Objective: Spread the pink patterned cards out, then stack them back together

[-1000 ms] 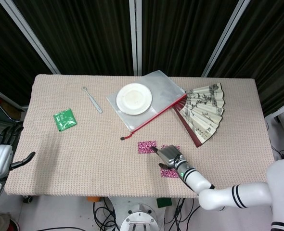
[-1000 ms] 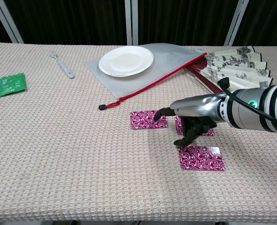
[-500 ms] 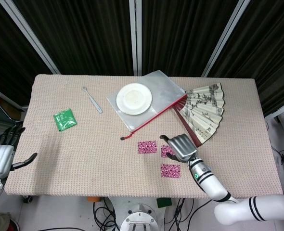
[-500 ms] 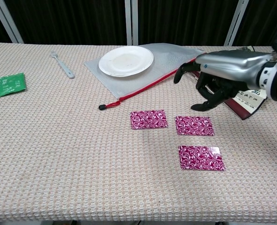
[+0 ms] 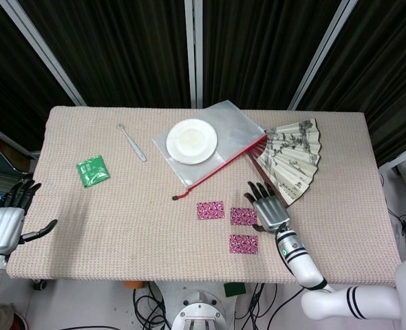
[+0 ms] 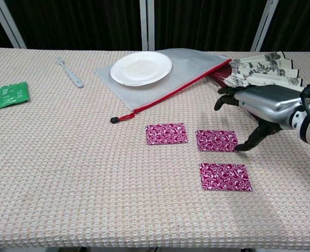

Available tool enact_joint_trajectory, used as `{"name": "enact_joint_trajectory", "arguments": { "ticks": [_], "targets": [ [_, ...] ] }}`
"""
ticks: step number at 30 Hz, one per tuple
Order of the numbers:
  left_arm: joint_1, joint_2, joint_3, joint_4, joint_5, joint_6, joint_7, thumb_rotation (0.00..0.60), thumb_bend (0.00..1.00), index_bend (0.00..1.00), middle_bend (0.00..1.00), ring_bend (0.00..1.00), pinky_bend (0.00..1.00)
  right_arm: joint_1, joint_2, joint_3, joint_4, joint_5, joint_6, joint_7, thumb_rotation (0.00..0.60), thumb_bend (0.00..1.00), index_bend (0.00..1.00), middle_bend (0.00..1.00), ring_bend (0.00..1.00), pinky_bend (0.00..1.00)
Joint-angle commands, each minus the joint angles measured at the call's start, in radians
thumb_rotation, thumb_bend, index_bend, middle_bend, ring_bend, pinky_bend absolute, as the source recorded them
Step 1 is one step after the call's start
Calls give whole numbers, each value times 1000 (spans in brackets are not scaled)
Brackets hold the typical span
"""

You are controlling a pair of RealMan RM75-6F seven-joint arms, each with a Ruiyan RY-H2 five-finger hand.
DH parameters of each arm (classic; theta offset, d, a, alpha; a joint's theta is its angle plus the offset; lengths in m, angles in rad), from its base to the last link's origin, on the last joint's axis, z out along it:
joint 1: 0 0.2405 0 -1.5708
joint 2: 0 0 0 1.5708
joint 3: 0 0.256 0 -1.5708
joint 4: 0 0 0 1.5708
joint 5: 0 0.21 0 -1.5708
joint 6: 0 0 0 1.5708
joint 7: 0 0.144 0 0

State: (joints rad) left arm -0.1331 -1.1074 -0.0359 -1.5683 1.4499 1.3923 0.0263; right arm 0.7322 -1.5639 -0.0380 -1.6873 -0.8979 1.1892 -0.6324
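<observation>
Three pink cards (image 6: 167,133) are laid apart on the table (image 6: 65,168): two side by side, the third (image 6: 225,176) nearer the front edge. The right hand (image 6: 264,105) is held open beside the middle card (image 6: 216,140), a thumb tip at its corner, nothing grasped. The left hand (image 5: 5,218) is spread off the table's edge.

- Three pink patterned cards (image 5: 233,223) lie apart on the table (image 5: 120,206) — two side by side, the third just in front of the right one.
- My right hand (image 5: 268,208) is palm down with fingers spread, right at the right card's edge, holding nothing.
- My left hand (image 5: 5,221) hangs off the table's left edge — fingers apart, empty.
- Further back: white plate (image 5: 191,140) on a clear zip pouch (image 5: 234,124), open paper fan (image 5: 294,158), fork (image 5: 131,141), green packet (image 5: 92,170).
</observation>
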Motion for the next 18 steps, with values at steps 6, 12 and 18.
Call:
{"name": "enact_joint_trajectory", "arguments": {
  "ticks": [6,12,18],
  "targets": [
    [2,-2,1,13,-4,-2,-14,65,104,73,50,32,170,-20,-32,19,14,5,-18,-12,600,359,282,0,0,0],
    [4,-4,2,21,-3,1,-25,69,103,73,50,32,170,-31,-56,38,31,13,-30,-21,600,407,298,0,0,0],
    [7,-3,2,24,-2,6,-30,67,103,73,50,32,170,-34,-74,57,44,28,-45,-37,600,471,317,0,0,0]
  ]
}}
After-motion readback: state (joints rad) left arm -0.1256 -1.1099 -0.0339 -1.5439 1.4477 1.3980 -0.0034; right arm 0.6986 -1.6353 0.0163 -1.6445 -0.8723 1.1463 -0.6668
